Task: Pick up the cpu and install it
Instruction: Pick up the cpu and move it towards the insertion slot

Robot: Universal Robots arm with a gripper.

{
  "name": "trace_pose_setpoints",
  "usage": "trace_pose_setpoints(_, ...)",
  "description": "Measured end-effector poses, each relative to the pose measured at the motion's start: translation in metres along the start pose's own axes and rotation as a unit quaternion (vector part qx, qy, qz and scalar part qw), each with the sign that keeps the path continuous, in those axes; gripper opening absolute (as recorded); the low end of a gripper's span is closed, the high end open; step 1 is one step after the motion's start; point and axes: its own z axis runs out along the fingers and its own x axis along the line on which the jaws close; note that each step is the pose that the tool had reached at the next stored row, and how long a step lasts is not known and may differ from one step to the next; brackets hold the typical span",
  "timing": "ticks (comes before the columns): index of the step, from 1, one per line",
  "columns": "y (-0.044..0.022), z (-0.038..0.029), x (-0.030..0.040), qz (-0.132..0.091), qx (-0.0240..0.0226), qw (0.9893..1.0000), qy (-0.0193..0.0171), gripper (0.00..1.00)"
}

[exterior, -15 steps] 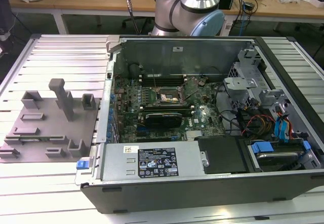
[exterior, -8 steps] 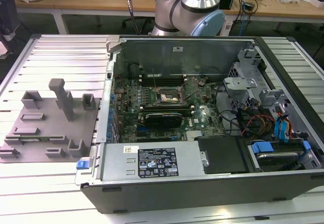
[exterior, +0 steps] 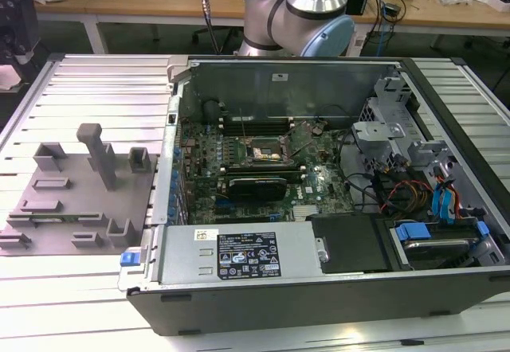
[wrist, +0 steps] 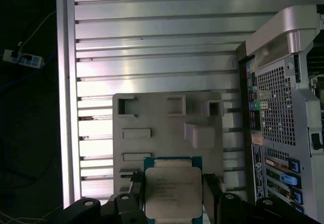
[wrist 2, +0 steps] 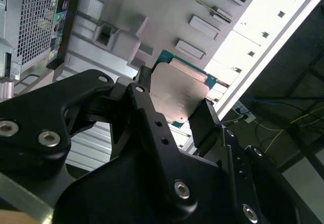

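The tool is clamped on the cpu, one black finger pressed to each of two opposite edges; in both wrist views the chip shows its silvery metal top, green board edging out along one side; it hangs in the air above the grey fixture, which lies on the slatted desk just beside the open case; in the exterior view the arm rises behind the case, and the dark socket sits on the green board inside, well apart from the fixture.
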Motion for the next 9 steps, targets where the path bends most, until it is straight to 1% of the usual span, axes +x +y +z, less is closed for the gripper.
trace_pose_setpoints(9,0.0006,0.0002,-0.0112,0.0,0.0,1.0,0.0,0.55)
